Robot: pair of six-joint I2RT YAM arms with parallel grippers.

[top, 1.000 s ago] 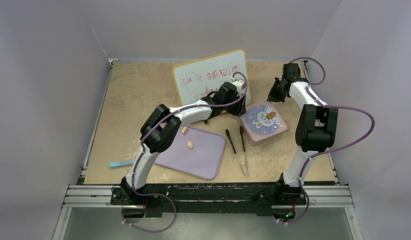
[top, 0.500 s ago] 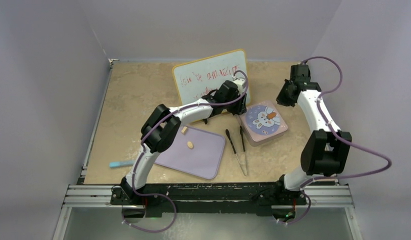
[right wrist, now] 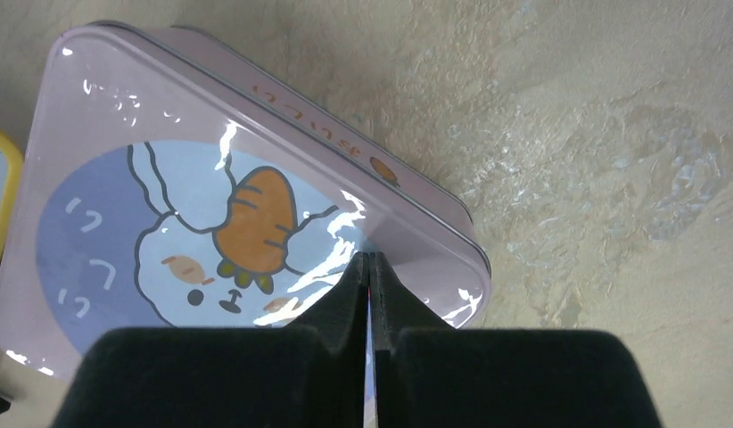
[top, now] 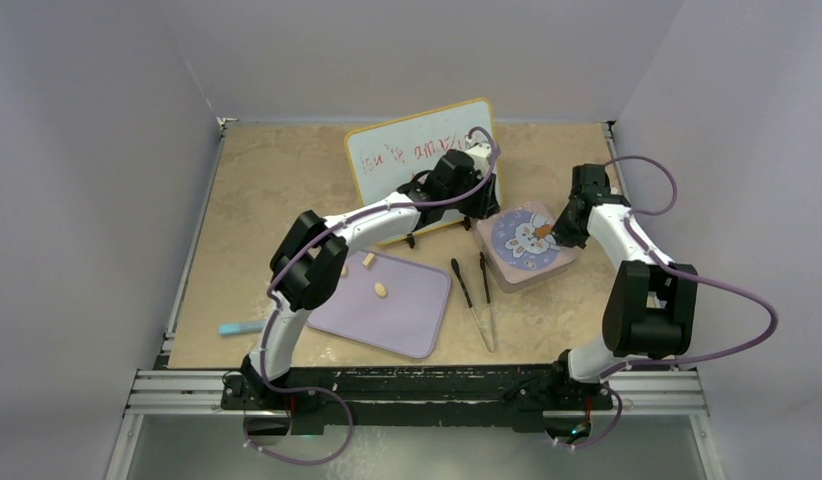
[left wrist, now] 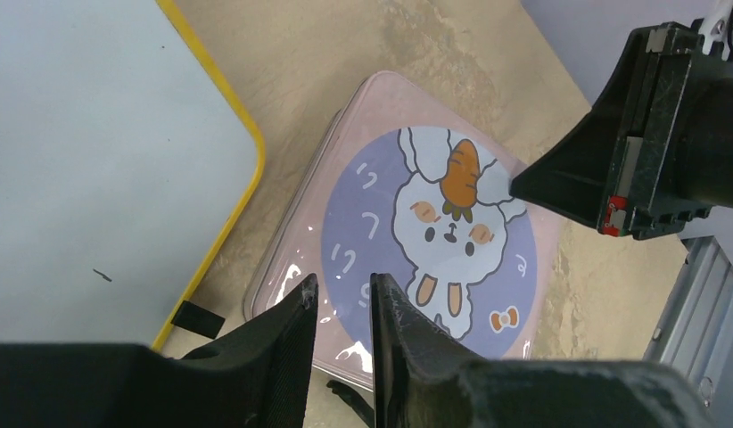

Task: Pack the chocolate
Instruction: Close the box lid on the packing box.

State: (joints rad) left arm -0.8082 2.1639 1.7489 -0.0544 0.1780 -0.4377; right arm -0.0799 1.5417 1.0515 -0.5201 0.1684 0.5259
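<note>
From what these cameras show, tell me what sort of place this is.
Probably a lab robot test cell: plain walls box in a tan table, two arms are bolted to a metal rail at its near edge, and props like a whiteboard and bunny tin are laid out.

Top camera overlooks the whole table from above; both wrist cameras closely share the pink box.
</note>
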